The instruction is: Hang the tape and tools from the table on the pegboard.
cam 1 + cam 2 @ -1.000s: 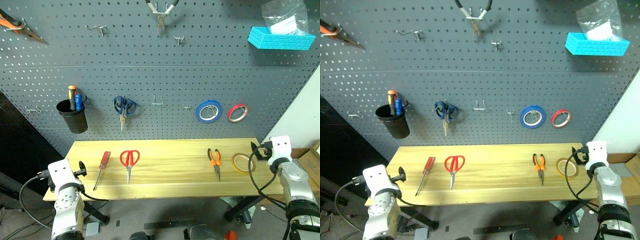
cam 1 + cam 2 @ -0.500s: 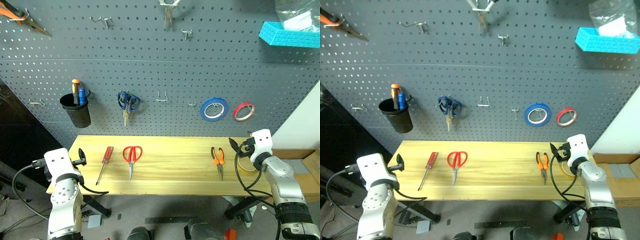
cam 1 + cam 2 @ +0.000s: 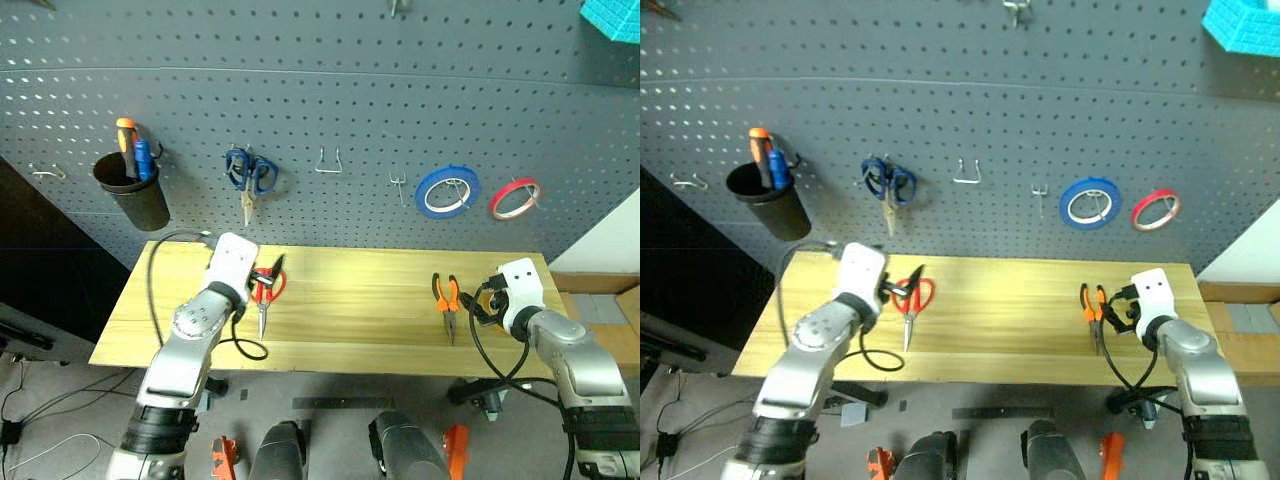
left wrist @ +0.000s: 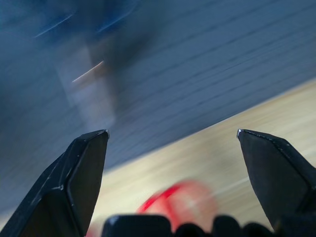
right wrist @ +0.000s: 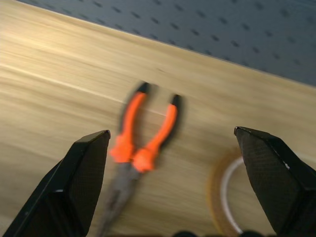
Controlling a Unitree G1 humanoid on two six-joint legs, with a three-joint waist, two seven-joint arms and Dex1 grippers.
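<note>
Dark grey pegboard (image 3: 300, 90) filled the wall, its hooks carrying blue-handled scissors (image 3: 249, 175), a blue roll (image 3: 447, 192) and a red roll (image 3: 514, 198). Light wooden table (image 3: 350, 310) stood beneath it. Left gripper (image 3: 268, 279) hovered over the red-handled scissors (image 3: 913, 300) on the tabletop, fingers spread wide, nothing between them. Right gripper (image 5: 180, 173) sat near the table's right end, fingers likewise released, facing the orange-and-black pliers (image 5: 140, 143) with the tan tape (image 5: 232, 197) lying just beside them.
</note>
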